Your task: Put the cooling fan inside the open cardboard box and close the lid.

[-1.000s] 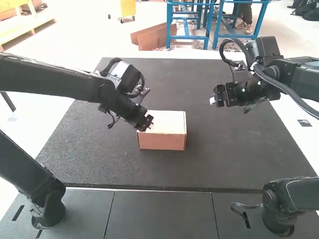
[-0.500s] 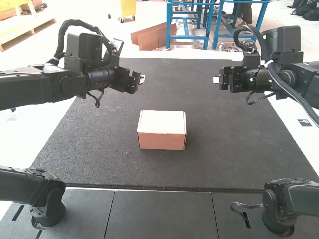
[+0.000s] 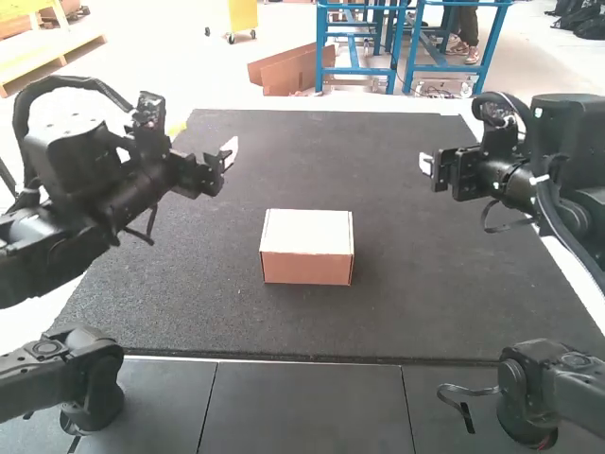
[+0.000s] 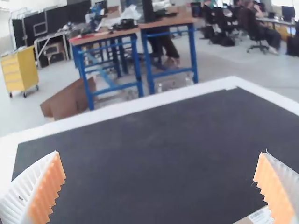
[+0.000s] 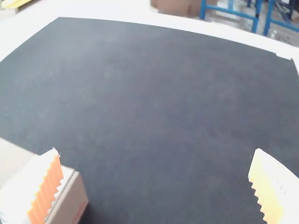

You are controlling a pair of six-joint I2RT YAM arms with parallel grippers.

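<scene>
Looking down from above, we find the cardboard box (image 3: pixel 306 246) sitting near the middle of the black mat (image 3: pixel 444 284), its lid (image 3: pixel 307 230) flat and shut, so we cannot tell what lies inside. The box rests on its base, pale top up and brown front wall toward the arms' bases. Neither gripper touches it. The left gripper (image 3: pixel 223 159) hangs in the air to the box's left and farther back, well apart from it, pointing across toward the middle of the mat. In its own wrist view we see its white ribbed fingers (image 4: pixel 44 191) with orange pads spread wide, with nothing held between them. The right gripper (image 3: pixel 430 172) hangs on the opposite side, also raised and well apart from the box, pointing inward. In the right wrist view its jaws stand wide apart and empty too, and a corner of the box (image 5: pixel 70 200) shows just behind one of its fingers (image 5: pixel 39 193)
</scene>
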